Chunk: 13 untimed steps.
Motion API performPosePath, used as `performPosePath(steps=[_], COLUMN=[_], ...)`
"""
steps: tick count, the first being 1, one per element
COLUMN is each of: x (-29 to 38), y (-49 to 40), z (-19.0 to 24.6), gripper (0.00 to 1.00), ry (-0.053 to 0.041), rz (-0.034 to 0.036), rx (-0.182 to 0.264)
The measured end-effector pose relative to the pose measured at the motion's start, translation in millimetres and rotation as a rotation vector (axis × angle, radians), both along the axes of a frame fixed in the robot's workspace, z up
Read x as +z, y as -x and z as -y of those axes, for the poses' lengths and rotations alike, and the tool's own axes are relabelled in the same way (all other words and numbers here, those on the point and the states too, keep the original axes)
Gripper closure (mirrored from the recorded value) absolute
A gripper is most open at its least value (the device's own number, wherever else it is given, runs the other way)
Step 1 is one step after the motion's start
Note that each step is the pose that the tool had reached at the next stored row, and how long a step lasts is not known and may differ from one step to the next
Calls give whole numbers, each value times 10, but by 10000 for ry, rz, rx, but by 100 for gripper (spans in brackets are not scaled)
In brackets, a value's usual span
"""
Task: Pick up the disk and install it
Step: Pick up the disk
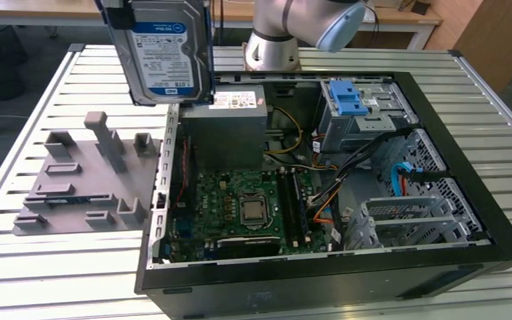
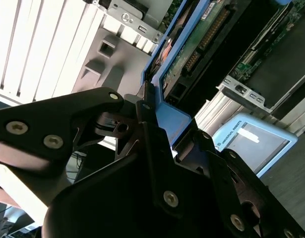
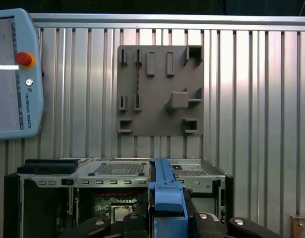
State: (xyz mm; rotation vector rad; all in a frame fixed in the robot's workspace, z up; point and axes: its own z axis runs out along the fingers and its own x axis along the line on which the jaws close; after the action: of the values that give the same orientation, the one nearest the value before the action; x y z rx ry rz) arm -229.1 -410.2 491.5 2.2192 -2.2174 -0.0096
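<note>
A slatted metal table (image 1: 61,267) carries an open computer case (image 1: 496,247), lying on its side with the circuit board facing up. A grey moulded holder plate (image 1: 69,193) sits just beside the case, on the exterior view's left.

The disk (image 1: 163,47) hangs in the air, upright, above the far edge of that plate and the far left corner of the case, touching neither.

In the second wrist view the gripper (image 2: 167,126) is closed on the end of the disk's blue frame, one finger on each side.

The disk looks stiff, fairly dense and easily damaged by knocks. Its bare metal faces are probably slick and its circuit side is exposed, so the plastic frame seems the safer place to hold it.
</note>
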Motion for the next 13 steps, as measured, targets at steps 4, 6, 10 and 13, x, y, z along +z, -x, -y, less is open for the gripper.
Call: performPosePath(steps=[4, 6, 10, 13], x=[0, -1, 0, -1], y=[-128, -197, -344, -480], z=[48, 72, 111, 126], gripper=[64, 64, 64, 64], ry=[0, -1, 0, 0], rz=[0, 1, 1, 0], rx=[1, 0, 0, 0])
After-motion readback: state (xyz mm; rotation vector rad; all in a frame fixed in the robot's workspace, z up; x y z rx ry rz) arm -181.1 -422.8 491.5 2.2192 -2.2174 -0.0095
